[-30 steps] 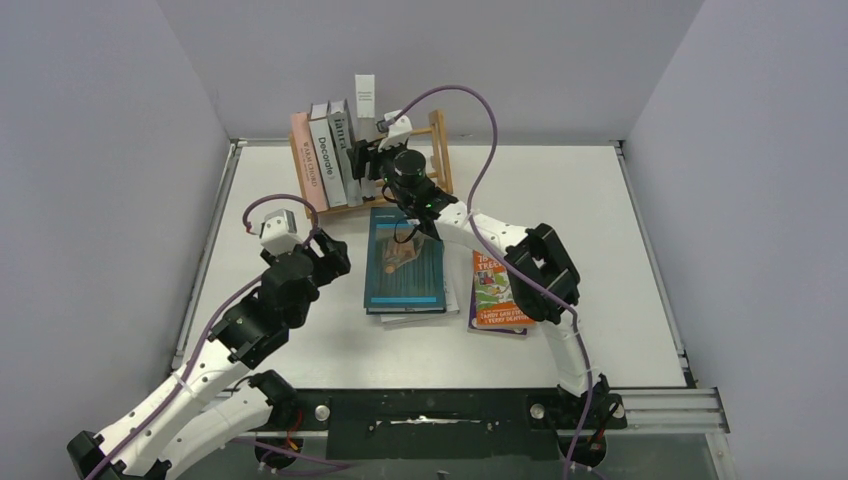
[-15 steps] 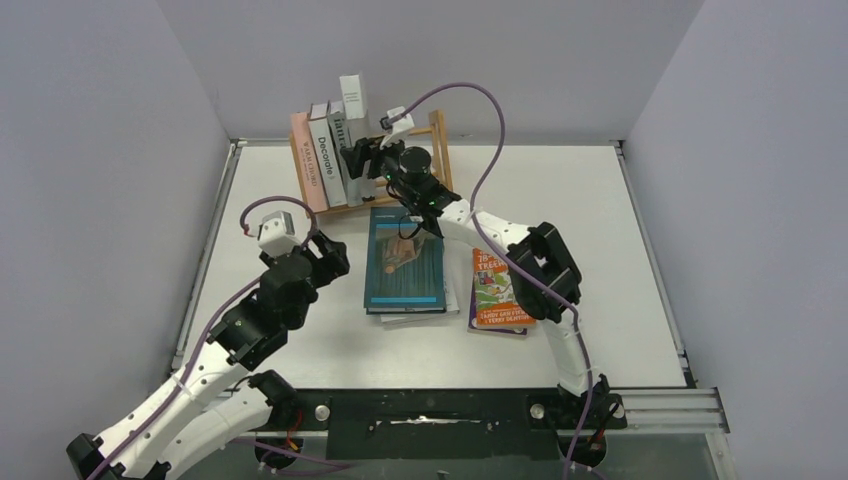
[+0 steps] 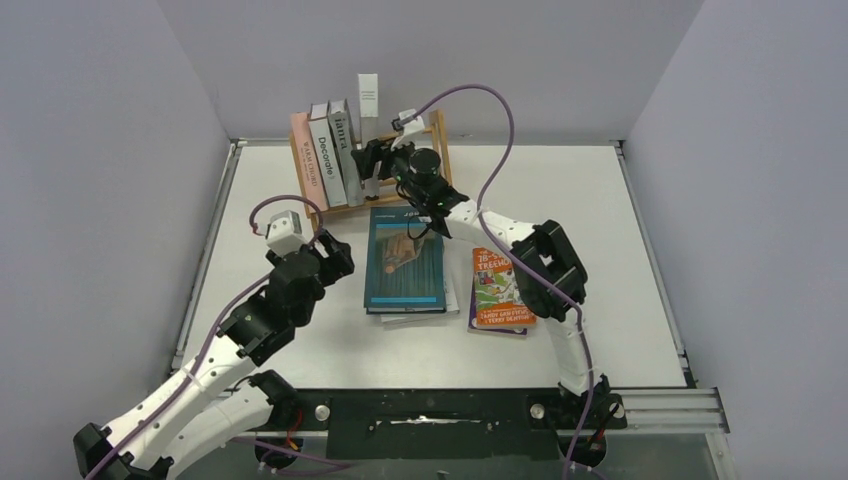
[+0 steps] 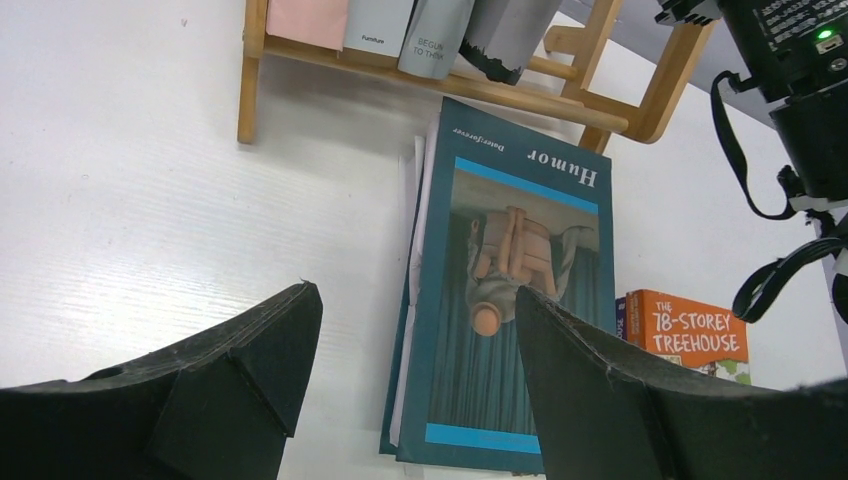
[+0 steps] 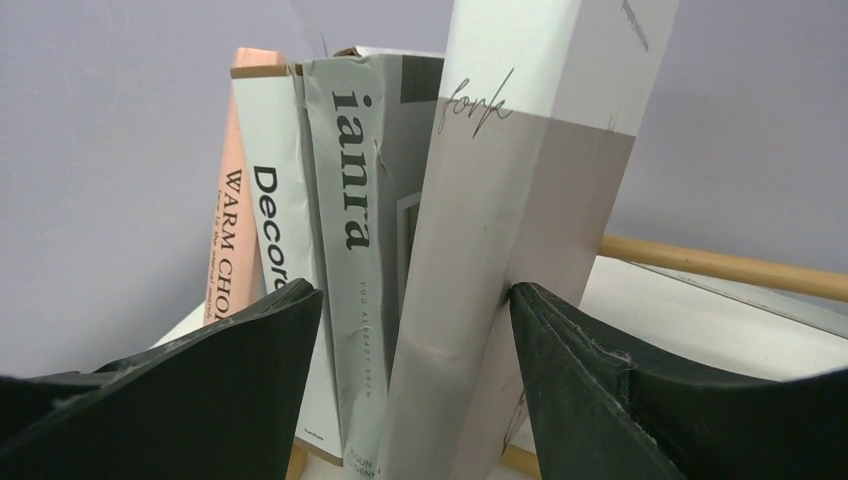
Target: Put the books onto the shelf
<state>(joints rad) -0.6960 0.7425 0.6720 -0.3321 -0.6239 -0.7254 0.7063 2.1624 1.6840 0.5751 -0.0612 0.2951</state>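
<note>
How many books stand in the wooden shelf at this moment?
4, side by side from the left end of the shelf: pink Warm Chord, Decorate, grey ianra, and a tall white book between the right gripper's fingers. The arm hides some of the shelf from above.

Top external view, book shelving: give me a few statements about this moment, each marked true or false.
1. The teal Humor book lies flat on the table. True.
2. The orange Treehouse book stands on the shelf. False: it lies flat on the table, right of the Humor book.
3. The left gripper holds a book. False: its jaws are open and empty, above the table near the Humor book.
4. The pink Warm Chord book is the leftmost book on the shelf. True.
5. The tall white book stands between the fingers of the right gripper. True.
</note>
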